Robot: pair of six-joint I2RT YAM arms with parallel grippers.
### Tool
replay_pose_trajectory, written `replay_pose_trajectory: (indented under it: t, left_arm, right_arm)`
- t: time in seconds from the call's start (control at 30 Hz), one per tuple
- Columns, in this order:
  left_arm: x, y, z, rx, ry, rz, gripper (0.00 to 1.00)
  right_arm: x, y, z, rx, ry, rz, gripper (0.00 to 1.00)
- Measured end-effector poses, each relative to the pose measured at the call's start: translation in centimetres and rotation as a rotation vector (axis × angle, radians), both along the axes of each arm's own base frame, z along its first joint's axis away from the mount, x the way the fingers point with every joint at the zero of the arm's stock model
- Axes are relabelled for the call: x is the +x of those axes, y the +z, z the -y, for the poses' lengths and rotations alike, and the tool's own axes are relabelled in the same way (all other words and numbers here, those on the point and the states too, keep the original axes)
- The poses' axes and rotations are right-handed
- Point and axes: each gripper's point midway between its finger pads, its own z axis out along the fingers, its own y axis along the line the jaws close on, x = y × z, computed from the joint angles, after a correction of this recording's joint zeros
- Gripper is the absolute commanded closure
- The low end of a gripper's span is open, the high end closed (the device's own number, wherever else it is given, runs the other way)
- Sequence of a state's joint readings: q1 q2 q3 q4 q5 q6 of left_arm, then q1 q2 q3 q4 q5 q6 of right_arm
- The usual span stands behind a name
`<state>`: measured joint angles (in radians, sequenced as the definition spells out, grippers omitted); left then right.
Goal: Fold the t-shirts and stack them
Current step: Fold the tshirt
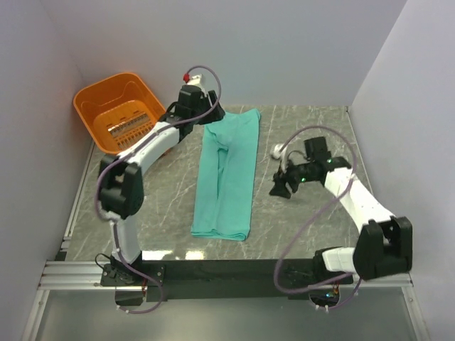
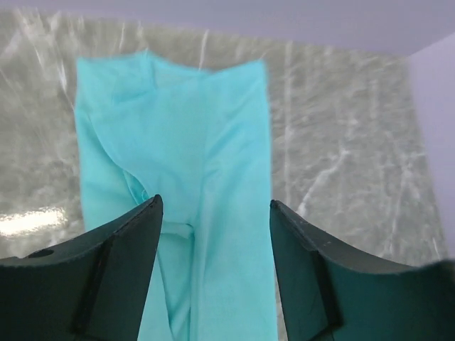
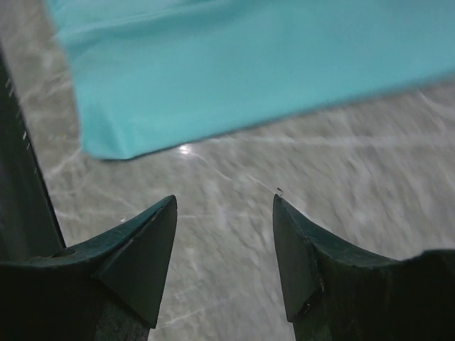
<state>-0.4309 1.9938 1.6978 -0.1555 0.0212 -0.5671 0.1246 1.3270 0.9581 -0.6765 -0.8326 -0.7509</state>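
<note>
A teal-green t-shirt lies on the marble table, folded lengthwise into a long narrow strip running from the back toward the front. My left gripper hovers over the strip's far end, open, with the cloth showing below between its spread fingers and nothing held. My right gripper stands open to the right of the strip, over bare table. In the right wrist view the t-shirt lies ahead of the fingertips, apart from them.
An orange plastic basket sits at the back left corner. Grey walls close in the table on the left, back and right. A black rail runs along the near edge by the arm bases.
</note>
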Motion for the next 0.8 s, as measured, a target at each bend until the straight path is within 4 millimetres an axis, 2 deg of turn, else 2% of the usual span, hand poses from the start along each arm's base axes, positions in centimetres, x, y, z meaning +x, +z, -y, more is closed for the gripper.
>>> replay_pose_trajectory:
  t: [0.1, 0.17, 0.23, 0.3, 0.4, 0.47, 0.5, 0.6, 0.67, 0.8]
  left_arm:
    - [-3.2, 4.8, -1.4, 0.018, -0.008, 0.103, 0.31]
    - [-6.3, 6.5, -2.8, 0.021, -0.005, 0.145, 0.31]
    - [-9.4, 6.7, -4.2, 0.017, -0.008, 0.156, 0.31]
    - [-12.9, 5.7, -5.6, 0.017, -0.018, 0.146, 0.31]
    - [-18.1, 2.4, -6.7, 0.034, -0.050, 0.092, 0.32]
    - [-22.6, -1.1, -6.2, 0.056, -0.112, 0.024, 0.32]
    - [-23.7, -1.8, -5.7, 0.060, -0.139, 0.008, 0.32]
    - [-28.7, -5.6, -4.8, 0.081, -0.212, -0.086, 0.32]
    - [-30.8, -7.3, -5.4, 0.083, -0.206, -0.128, 0.32]
    - [-32.9, -9.1, -6.3, 0.067, -0.171, -0.170, 0.33]
  right_arm:
    - [-4.0, -0.2, -3.1, -0.033, 0.234, 0.130, 0.35]
    - [-6.1, -0.6, -4.4, -0.053, 0.339, 0.188, 0.35]
    - [-8.1, -1.1, -5.8, -0.067, 0.440, 0.226, 0.35]
    - [-9.6, -2.2, -6.8, -0.092, 0.515, 0.247, 0.35]
    - [-11.5, -4.2, -7.8, -0.136, 0.601, 0.266, 0.36]
    - [-12.9, -5.6, -8.0, -0.163, 0.652, 0.263, 0.36]
    - [-13.4, -6.0, -8.0, -0.172, 0.667, 0.261, 0.36]
    - [-13.4, -6.4, -7.8, -0.191, 0.672, 0.275, 0.36]
    - [-13.1, -6.0, -7.8, -0.193, 0.660, 0.314, 0.36]
    - [-12.4, -4.2, -7.3, -0.178, 0.637, 0.413, 0.36]
